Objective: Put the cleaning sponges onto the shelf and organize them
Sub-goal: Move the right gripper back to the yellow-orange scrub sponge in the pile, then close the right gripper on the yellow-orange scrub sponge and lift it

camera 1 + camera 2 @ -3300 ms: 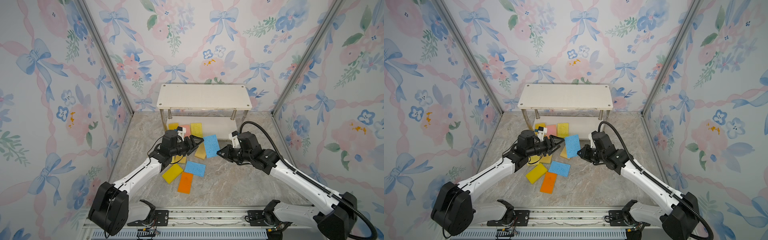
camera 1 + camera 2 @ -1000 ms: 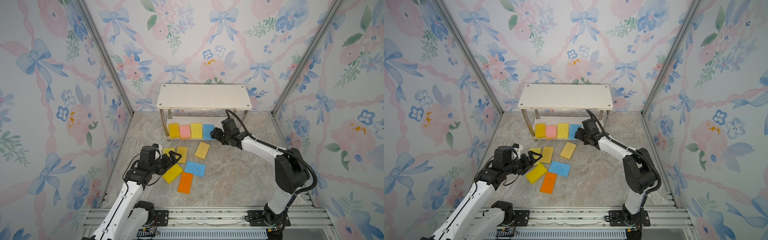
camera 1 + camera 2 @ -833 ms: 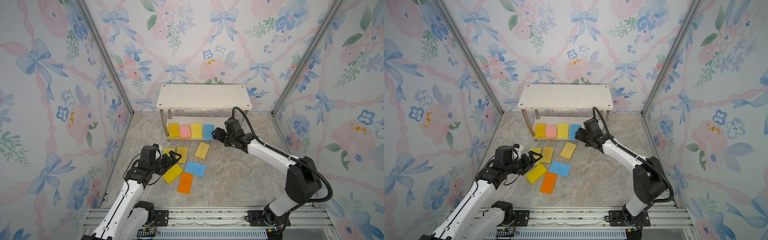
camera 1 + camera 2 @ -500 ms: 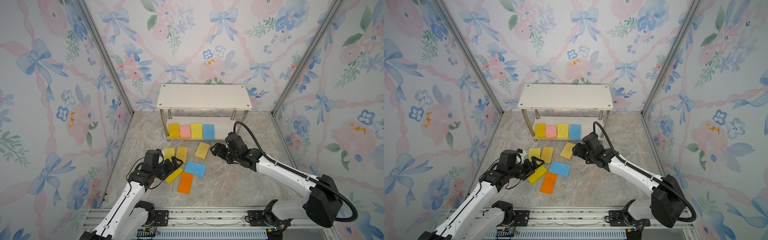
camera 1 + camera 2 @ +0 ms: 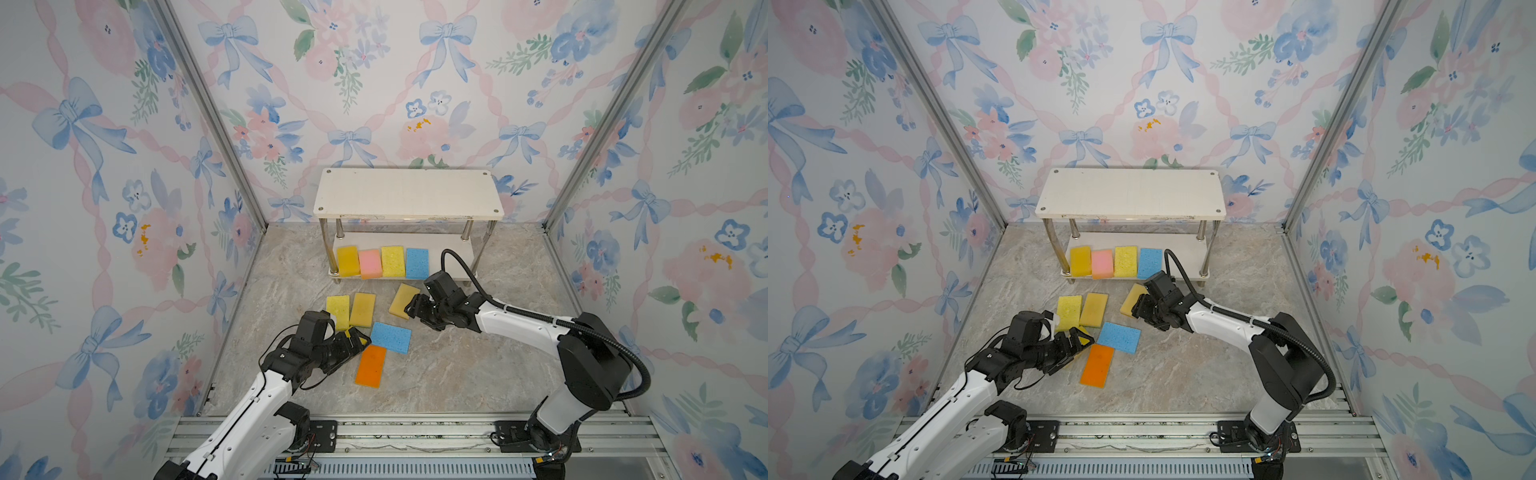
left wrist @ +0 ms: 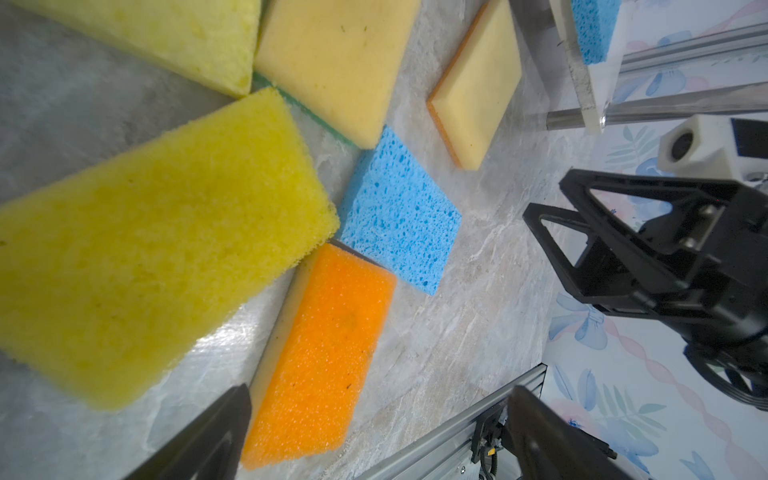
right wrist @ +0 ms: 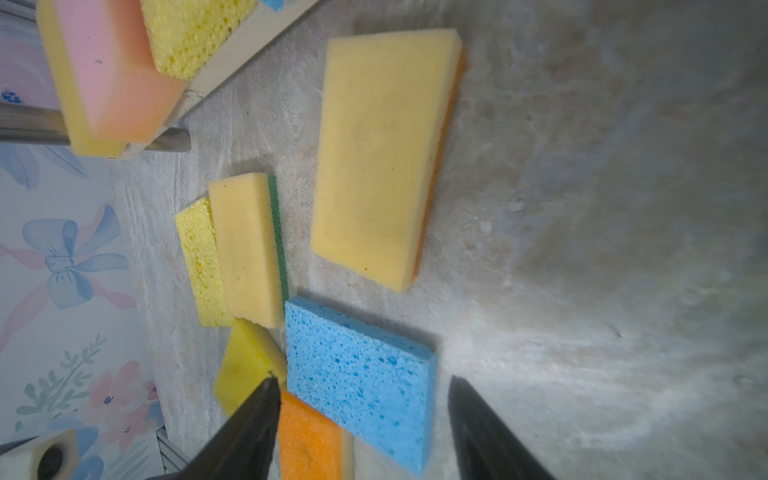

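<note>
- Left gripper [image 5: 351,342]: fingers spread, empty, over yellow sponge [image 6: 145,249]; should straddle its narrow width.
- Right gripper [image 5: 412,310]: fingers apart, empty, beside tan sponge [image 5: 401,297]; shelf [image 5: 454,254] is free at right.

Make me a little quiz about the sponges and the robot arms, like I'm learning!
1. How many cleaning sponges sit on the lower board of the shelf?
2. True or false: the top board holds a sponge.
3. Which sponge lies right beside the right gripper? A. tan sponge B. orange sponge C. pink sponge
Key: 1. four; 2. false; 3. A
</note>
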`<state>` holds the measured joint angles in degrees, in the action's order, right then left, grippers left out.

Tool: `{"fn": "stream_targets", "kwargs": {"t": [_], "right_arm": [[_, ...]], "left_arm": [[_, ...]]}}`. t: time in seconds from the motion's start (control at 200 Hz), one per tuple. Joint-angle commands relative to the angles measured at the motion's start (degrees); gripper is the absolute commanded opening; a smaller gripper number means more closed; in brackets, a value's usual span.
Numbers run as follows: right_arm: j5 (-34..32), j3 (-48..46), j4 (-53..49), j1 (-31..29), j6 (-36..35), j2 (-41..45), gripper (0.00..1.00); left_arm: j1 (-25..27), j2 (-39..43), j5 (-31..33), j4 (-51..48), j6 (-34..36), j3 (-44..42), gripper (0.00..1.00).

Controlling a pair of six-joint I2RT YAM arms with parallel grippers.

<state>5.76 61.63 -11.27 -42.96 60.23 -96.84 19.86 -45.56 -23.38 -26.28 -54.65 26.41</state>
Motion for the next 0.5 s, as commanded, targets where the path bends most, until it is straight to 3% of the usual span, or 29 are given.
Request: {"fn": "stream_targets", "kwargs": {"t": [0.0, 0.495], "right_arm": [[0.7, 4.2, 1.1, 0.6, -0.7, -4.1, 0.64], [-4.5, 13.8, -9.6, 0.9, -0.9, -12.9, 0.50]], "left_arm": [[0.0, 0.6, -1.0, 0.1, 0.0, 2.1, 0.98], [-5.0, 2.2, -5.5, -1.8, 3.1, 2.5, 0.98]]}}
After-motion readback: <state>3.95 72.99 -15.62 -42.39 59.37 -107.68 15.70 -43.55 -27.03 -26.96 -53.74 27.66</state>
